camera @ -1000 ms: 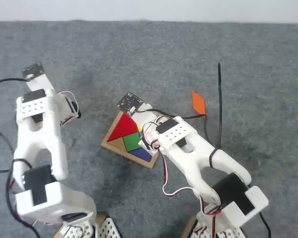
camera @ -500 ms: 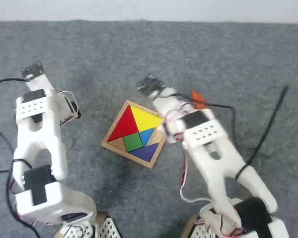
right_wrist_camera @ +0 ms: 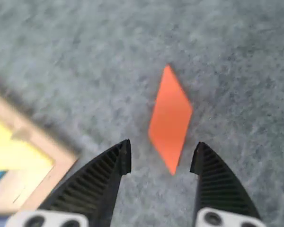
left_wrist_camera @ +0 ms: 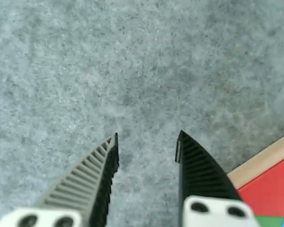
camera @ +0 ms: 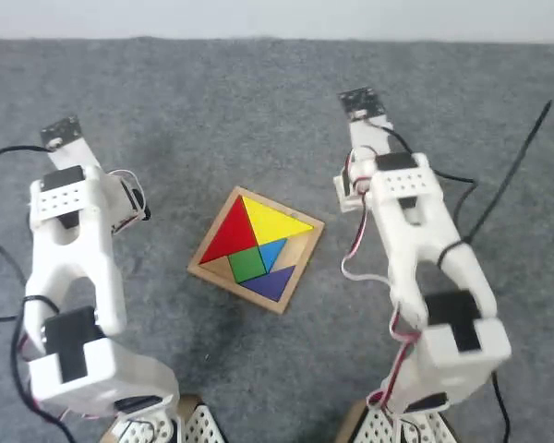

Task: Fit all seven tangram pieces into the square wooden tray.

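**Orange piece lies at the mouth of your right gripper**

Your right gripper (right_wrist_camera: 163,144) is spread wide over the carpet. The orange parallelogram (right_wrist_camera: 170,118) lies flat just ahead of its fingertips, with its near corner reaching into the gap between them. Carpet shows on both sides between the piece and the fingers. The square wooden tray (camera: 304,266) sits off to that gripper's left and holds the red piece (camera: 229,237) and yellow piece (camera: 272,221) among others. Your left gripper (left_wrist_camera: 147,137) is spread too, with nothing in it. It hangs over carpet, and a corner of the tray is just to its right.
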Controlling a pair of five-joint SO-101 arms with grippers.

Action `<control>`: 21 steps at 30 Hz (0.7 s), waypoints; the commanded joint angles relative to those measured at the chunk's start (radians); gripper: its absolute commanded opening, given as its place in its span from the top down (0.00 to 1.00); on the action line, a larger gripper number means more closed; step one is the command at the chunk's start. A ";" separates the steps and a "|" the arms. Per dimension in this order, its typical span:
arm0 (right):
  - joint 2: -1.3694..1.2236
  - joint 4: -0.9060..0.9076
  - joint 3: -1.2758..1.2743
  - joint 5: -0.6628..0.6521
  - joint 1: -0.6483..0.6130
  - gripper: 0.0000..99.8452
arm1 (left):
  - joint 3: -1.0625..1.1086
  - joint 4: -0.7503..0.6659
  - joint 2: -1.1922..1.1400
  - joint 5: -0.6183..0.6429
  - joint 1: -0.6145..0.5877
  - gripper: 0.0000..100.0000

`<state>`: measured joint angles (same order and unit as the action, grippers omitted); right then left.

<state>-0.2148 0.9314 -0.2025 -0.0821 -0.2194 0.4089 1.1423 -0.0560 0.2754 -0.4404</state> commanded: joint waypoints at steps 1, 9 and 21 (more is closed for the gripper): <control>-0.064 0.010 0.123 0.017 0.012 0.78 | -0.002 -0.014 0.011 -0.005 0.003 0.81; -0.125 0.033 0.164 -0.055 0.012 0.78 | -0.002 -0.014 0.009 -0.005 0.003 0.81; -0.094 0.077 0.164 -0.178 -0.038 0.79 | -0.002 -0.014 0.011 -0.005 0.002 0.81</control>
<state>-0.3284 1.0311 -0.0982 -0.2217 -0.2286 0.4089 1.1423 -0.0560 0.2754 -0.4404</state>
